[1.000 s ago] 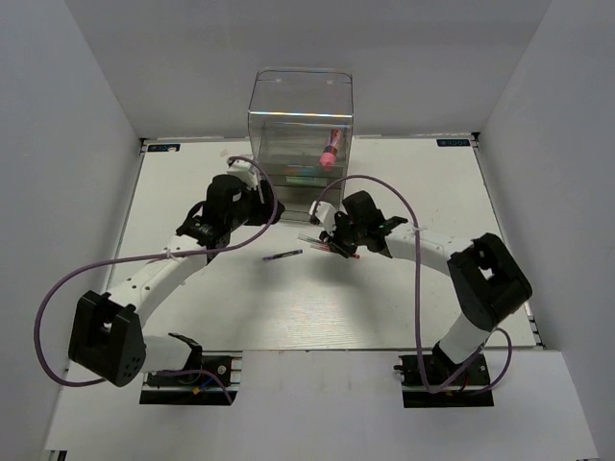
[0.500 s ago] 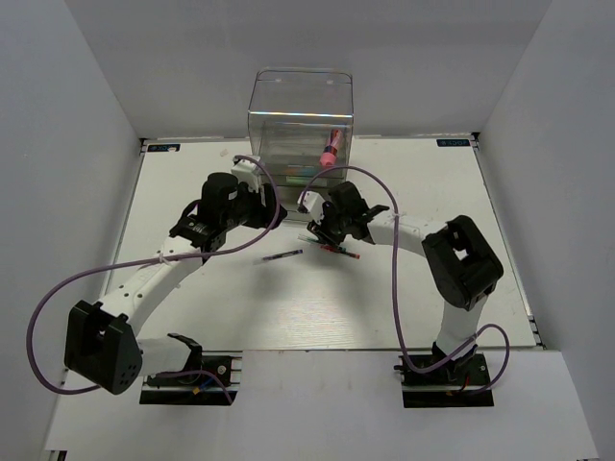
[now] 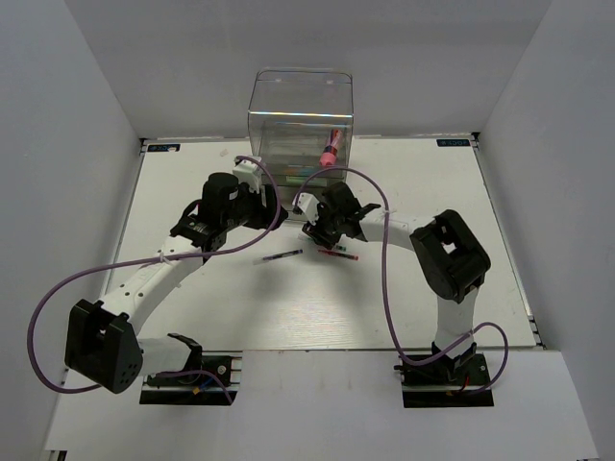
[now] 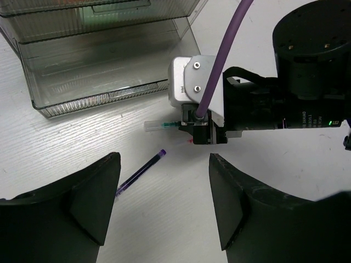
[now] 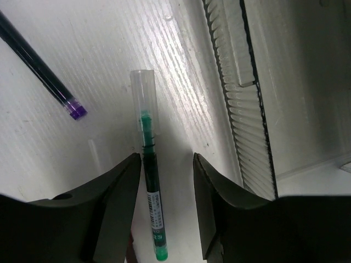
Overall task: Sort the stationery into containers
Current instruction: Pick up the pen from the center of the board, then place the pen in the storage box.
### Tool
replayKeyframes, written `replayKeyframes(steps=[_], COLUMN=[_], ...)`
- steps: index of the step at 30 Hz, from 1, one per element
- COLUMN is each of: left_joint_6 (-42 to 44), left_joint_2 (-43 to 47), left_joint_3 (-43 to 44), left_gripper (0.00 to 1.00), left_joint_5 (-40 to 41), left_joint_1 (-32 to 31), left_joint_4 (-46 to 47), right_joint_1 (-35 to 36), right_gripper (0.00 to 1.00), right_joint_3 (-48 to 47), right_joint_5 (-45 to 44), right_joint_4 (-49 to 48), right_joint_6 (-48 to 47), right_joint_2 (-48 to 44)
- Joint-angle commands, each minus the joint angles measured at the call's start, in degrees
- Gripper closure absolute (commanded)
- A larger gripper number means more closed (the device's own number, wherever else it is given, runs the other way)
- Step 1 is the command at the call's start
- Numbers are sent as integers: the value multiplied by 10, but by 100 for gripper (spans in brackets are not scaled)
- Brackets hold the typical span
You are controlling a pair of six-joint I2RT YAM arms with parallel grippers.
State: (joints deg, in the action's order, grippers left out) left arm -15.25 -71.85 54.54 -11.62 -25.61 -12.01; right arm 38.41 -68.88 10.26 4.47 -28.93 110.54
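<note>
The clear organizer (image 3: 301,115) stands at the back with a pink marker (image 3: 330,147) in its top bin. Its bottom drawer (image 4: 104,60) is pulled out. A green pen (image 5: 149,192) lies on the table between the open fingers of my right gripper (image 5: 167,213), close to the left finger and not gripped. In the top view my right gripper (image 3: 322,228) sits just in front of the drawer. A dark pen with a purple end (image 4: 140,172) lies by my open, empty left gripper (image 4: 162,203). A thin pen with red accents (image 3: 338,253) lies beside the right gripper.
The drawer's ribbed front (image 5: 247,109) is just right of my right fingers. The two grippers are close together in front of the organizer; the right gripper's body (image 4: 247,109) shows in the upper right of the left wrist view. White walls enclose the table (image 3: 192,317).
My right gripper has moved left and toward the organizer, from over the red pen to over the green pen. My left gripper stayed almost in place.
</note>
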Motion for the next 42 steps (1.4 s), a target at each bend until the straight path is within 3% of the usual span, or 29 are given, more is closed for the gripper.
replayKeyframes(steps=[1,4,6,8,9,12,15,18,19,20,23,27,29,32,42], left_joint_6=[7,7,7,7,7,7,7,7,7,7,13,28,33,38,55], left_joint_2=[13,13,13,13,8,-5,-11,-23,-30,-38,-46,-65,-72,-84,-113], left_joint_3=[9,9,9,4,4,4,4,15,15,22,35,42,49,54,77], left_gripper=[25,25,25,25,25,28,34,44,52,68,83,79,66,54,52], left_joint_5=[-6,-6,-6,-6,-6,-1,5,5,5,5,5,5,5,11,11], left_joint_1=[4,4,4,4,4,4,4,4,4,4,4,4,4,4,4], left_joint_4=[2,2,2,2,2,2,-10,-21,-21,-30,-44,-64,-78,-93,-118], right_joint_1=[5,7,9,10,12,11,11,11,11,11,9,9,8,7,5], right_gripper=[51,51,57,65,76,93,100,100,100,100,100,100,100,100,100], right_joint_3=[-15,-14,-17,-20,-23,-27,-25,-20,-17,-15,-27,-41,-52,-75,-160], right_joint_5=[8,6,6,13,19,36,47,60,65,64,65,57,45,15,-79], right_joint_4=[14,22,35,49,55,70,70,63,59,56,45,42,41,27,-18], right_joint_6=[-3,-10,-15,-21,-24,-30,-29,-29,-30,-32,-37,-54,-68,-91,-195], right_joint_2=[13,24,31,38,39,35,11,-44,-54,-71,-96,-120,-117,-101,-3])
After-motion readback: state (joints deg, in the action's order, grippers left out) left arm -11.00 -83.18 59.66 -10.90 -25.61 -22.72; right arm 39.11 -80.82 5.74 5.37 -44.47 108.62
